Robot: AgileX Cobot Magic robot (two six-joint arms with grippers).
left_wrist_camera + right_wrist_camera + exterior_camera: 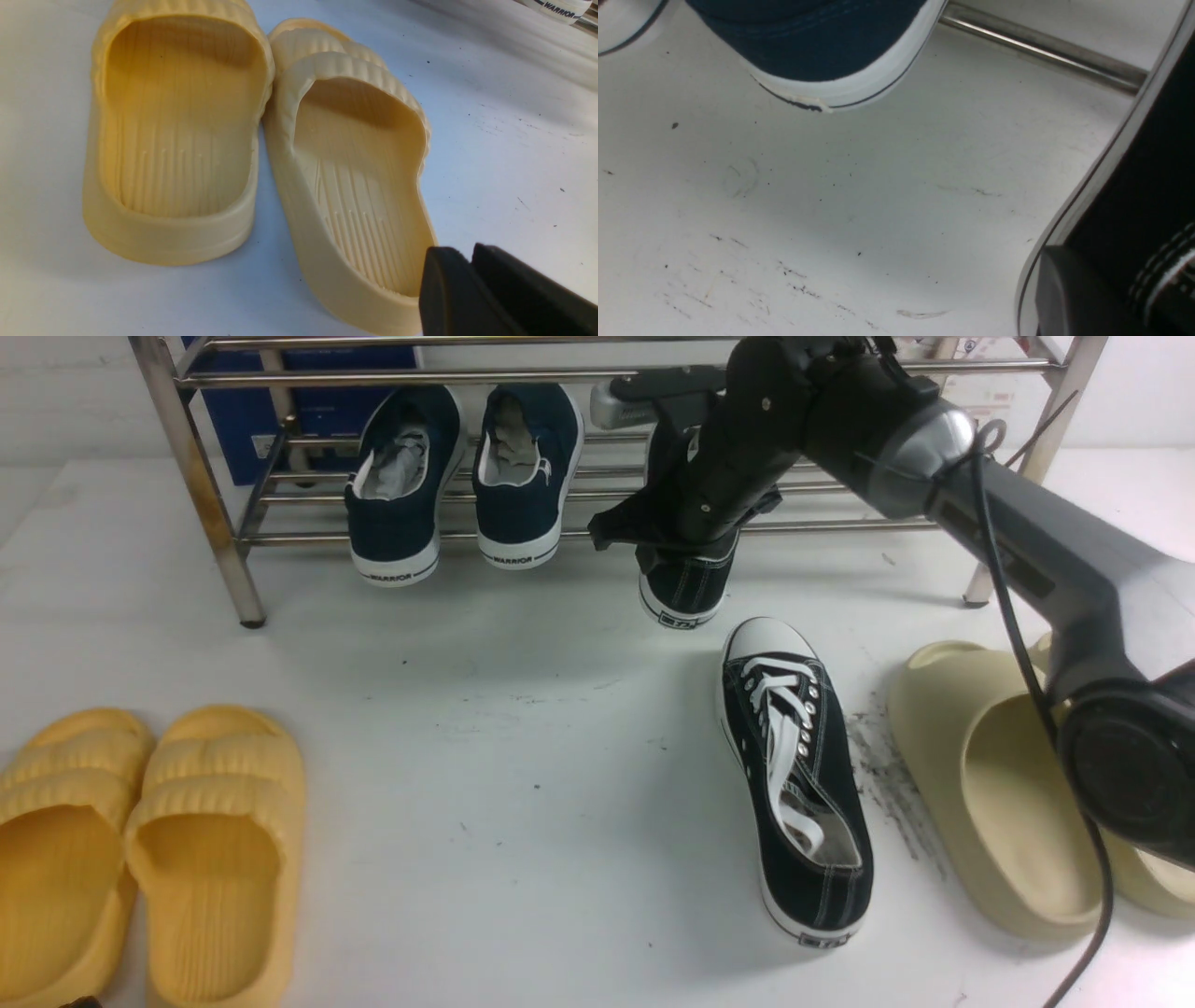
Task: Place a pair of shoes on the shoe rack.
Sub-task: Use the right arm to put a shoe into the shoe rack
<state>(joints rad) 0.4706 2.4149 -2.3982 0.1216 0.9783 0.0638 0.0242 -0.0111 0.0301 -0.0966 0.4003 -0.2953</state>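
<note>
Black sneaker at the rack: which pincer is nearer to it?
Right. The right pincer is right at the sneaker; the left pincer is well away, by the yellow slides.

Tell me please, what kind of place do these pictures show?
Perhaps a shoe-tidying test setup: a metal shoe rack holds navy sneakers, yellow slides stand on a white surface, and a robot arm reaches to the rack.

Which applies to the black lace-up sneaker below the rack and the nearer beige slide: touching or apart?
Apart: the front view shows tabletop between the sneaker and slide.
</note>
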